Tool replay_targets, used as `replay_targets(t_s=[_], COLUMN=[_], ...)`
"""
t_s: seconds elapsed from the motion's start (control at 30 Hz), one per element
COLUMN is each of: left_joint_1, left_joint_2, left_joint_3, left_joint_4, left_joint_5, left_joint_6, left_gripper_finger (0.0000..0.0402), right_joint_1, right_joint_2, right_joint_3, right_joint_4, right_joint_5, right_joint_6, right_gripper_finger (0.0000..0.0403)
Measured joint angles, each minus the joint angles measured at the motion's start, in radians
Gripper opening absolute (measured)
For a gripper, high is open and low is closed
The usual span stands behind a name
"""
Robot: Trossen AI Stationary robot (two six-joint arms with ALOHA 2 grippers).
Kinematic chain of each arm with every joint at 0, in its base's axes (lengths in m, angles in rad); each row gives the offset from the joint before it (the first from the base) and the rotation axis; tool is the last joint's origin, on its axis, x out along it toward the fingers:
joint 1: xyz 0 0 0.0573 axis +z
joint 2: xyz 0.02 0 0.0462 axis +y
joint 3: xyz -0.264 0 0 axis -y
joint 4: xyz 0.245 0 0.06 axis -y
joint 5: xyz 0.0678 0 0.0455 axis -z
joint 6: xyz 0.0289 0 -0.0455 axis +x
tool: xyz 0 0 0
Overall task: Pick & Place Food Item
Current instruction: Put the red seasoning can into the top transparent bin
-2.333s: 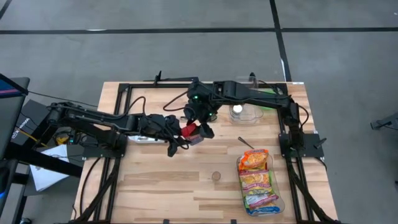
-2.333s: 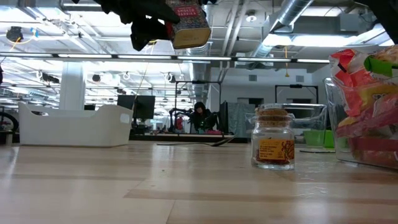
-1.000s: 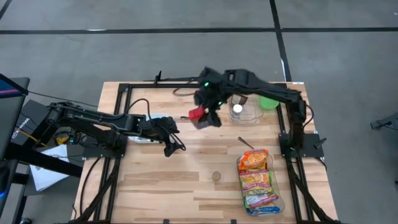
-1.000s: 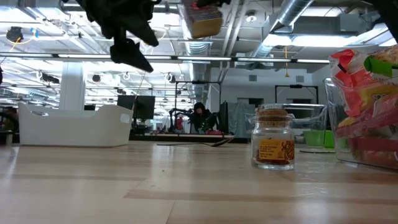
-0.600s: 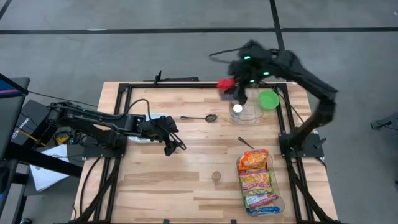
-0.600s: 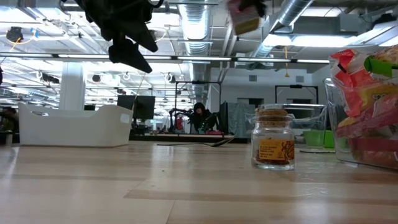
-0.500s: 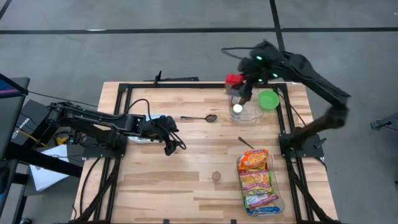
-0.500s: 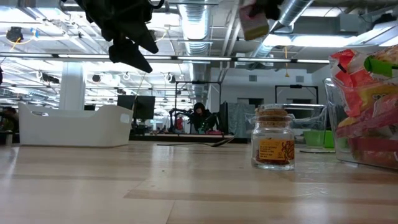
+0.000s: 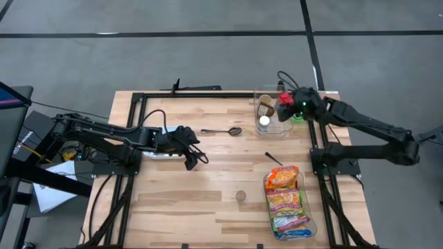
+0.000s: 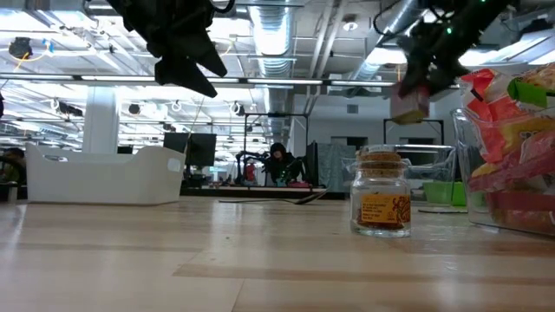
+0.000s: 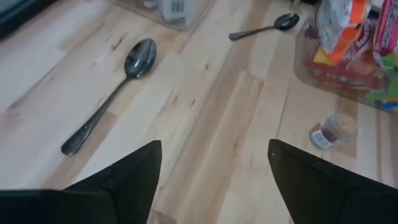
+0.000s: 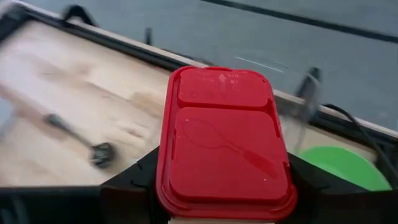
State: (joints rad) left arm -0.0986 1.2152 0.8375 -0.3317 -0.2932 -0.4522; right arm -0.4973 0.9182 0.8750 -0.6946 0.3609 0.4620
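My right gripper [image 9: 285,105] hangs over the far right corner of the bench [image 9: 208,200], its jaws grasping the red-lidded food box [image 12: 225,141] by its sides. The box is in the air, just beside the clear bin [image 9: 271,121] and above the green lid [image 9: 299,112]. My left gripper [image 9: 190,159] waits over the left half of the bench, jaws released and holding nothing.

What worries me most is the squeeze: I hold the box only by its two smooth sides, and a quick swing or a hard stop could let it slide out or twist in my jaws. I judge the bin to be the place for it, and its upright wall is close. If I come in too low, the box will knock that wall and shove or tip the bin. The bin already holds a small jar and a white round thing, so a careless drop could land on them and leave the box tilted.

Around me lie a spoon [image 9: 223,131] near the far edge, left of the bin, and a second spoon [image 9: 274,160] towards the right edge. A tub of bright noodle packets [image 9: 285,200] sits at the near right corner, with a small glass jar [image 10: 381,202] just left of it. None of these stands between the box and the bin.
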Motion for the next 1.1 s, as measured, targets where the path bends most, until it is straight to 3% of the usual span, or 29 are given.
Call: replay_targets(t_s=[0.17,0.33,0.6,1.1], left_joint_1=[0.001,0.001,0.001,0.001], left_joint_2=[0.000,0.000,0.000,0.000], left_joint_3=[0.000,0.000,0.000,0.000], left_joint_4=[0.034,0.050,0.064,0.094], left_joint_5=[-0.026,-0.030,-0.031,-0.042], left_joint_6=[-0.001,-0.017,-0.036,-0.076], left_gripper_finger=[0.0282,0.0273,0.0251,0.0214], right_joint_1=[-0.002,-0.061,-0.177,-0.184], right_joint_2=[0.019,0.061,0.161,0.404], right_joint_3=[-0.082,-0.140,-0.226,-0.230], right_joint_4=[0.022,0.107,0.345,0.561], right_joint_5=[0.120,0.161,0.108,0.112], right_joint_6=[0.034,0.036,-0.008,-0.104], right_gripper_finger=[0.0192,0.0192,0.0192,0.0192])
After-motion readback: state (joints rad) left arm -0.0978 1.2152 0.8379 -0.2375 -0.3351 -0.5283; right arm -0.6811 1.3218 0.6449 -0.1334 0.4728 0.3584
